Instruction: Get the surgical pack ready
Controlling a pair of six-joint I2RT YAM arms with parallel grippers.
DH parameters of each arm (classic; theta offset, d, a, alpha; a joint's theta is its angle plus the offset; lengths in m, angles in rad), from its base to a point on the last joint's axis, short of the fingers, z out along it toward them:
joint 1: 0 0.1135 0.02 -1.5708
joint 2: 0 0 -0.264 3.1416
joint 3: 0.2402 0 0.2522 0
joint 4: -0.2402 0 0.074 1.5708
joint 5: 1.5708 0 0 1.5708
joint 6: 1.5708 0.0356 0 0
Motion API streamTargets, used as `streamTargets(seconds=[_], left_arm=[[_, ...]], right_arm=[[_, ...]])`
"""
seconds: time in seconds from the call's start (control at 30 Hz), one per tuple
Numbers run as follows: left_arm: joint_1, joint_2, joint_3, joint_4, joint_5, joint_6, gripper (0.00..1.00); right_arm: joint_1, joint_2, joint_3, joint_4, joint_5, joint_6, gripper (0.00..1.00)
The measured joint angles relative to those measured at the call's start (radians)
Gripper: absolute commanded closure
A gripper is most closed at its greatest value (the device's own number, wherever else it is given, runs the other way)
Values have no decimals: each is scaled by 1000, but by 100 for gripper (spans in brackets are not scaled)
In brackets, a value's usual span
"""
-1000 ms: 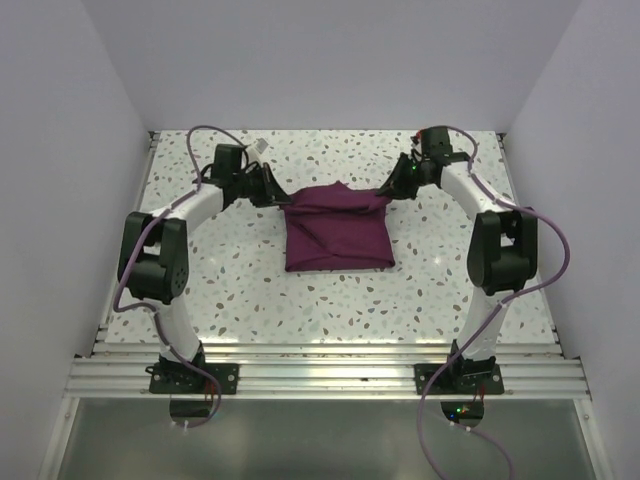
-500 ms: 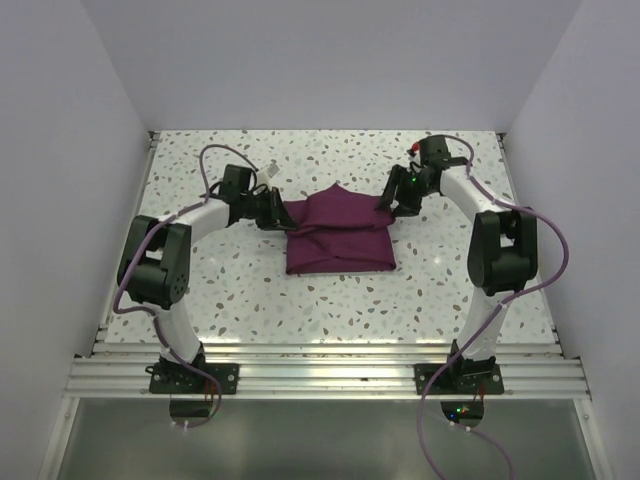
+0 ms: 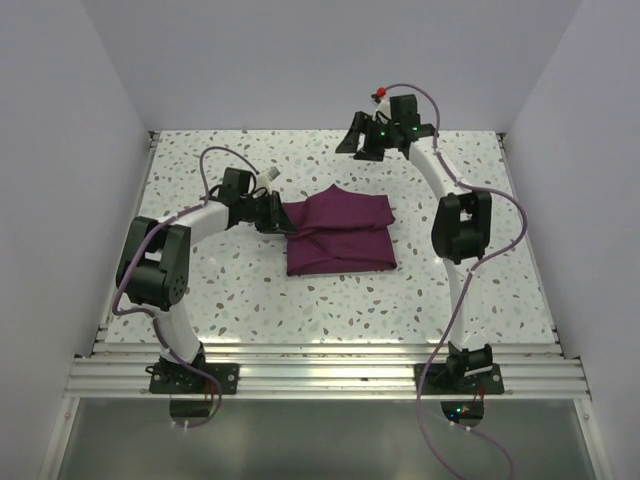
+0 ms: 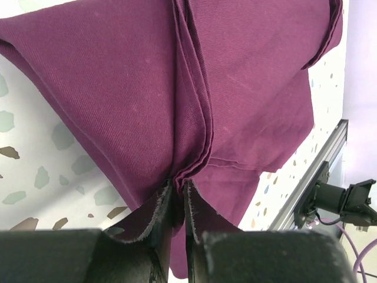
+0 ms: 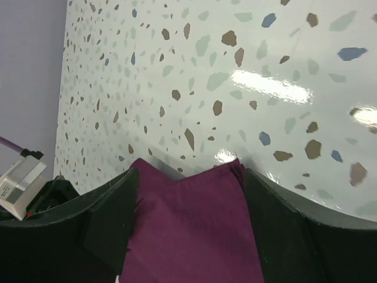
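Observation:
The surgical pack shows as a folded plum-purple cloth (image 3: 340,235) lying on the speckled table (image 3: 450,270) at mid-depth. My left gripper (image 3: 280,216) sits low at the cloth's left edge. In the left wrist view the left gripper (image 4: 177,191) is shut, its jaws pinching a gathered fold of the cloth (image 4: 147,88). My right gripper (image 3: 357,140) hangs high over the far part of the table, behind the cloth and apart from it. In the right wrist view the right gripper (image 5: 188,174) stands wide open and empty, with the cloth (image 5: 194,236) far below between its fingers (image 5: 112,218).
White walls close in the table on the left, far and right sides. An aluminium rail (image 3: 320,375) with both arm bases runs along the near edge. Purple cables loop from both arms. A bare speckled table top (image 5: 235,71) surrounds the cloth.
The right gripper let go of the cloth's far right corner, opened wide and rose toward the back wall. The left gripper kept its hold and shifted slightly nearer; the cloth settled flatter.

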Motion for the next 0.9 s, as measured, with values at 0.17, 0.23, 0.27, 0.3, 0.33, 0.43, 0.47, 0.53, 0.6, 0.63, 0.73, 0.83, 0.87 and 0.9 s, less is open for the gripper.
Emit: streamTargets(seconds=[0.17,0.23,0.27,0.3,0.33,0.43,0.47,0.53,0.6,0.63,0.73,0.83,0.87,0.9], left_arm=[[1,-5,-4,1,15,8,65],[1,-16,-10,-2,18,21,53],[1,-25,-16,-5,18,27,50],[1,-34,-22,-8,17,32,46],[1,-50,-29,-12,14,37,43],[3,-104,-41,-37,5,62,41],[5,-121,-41,-42,3,70,41],[14,-151,-40,-47,0,79,38],[29,-169,-27,-54,-10,81,37],[36,-169,-10,-59,-16,83,37],[48,-138,77,-66,-31,83,37],[48,-63,199,-53,-38,82,31],[48,-32,237,-45,-39,80,30],[48,-1,275,-39,-39,76,29]], right_arm=[[42,140,89,-22,-39,15,27],[51,153,71,-41,-37,20,28],[53,152,56,-46,-36,23,28],[54,151,45,-50,-32,27,28],[55,151,35,-51,-23,32,29],[53,145,10,-73,19,42,29],[52,143,8,-80,31,46,30],[51,127,1,-102,69,53,32],[51,89,-20,-126,102,59,35],[51,60,-40,-130,110,62,38],[51,-61,-136,-129,119,67,43],[51,-180,-237,-133,119,64,43],[51,-218,-275,-124,119,58,43],[50,-248,-305,-127,119,52,42]])
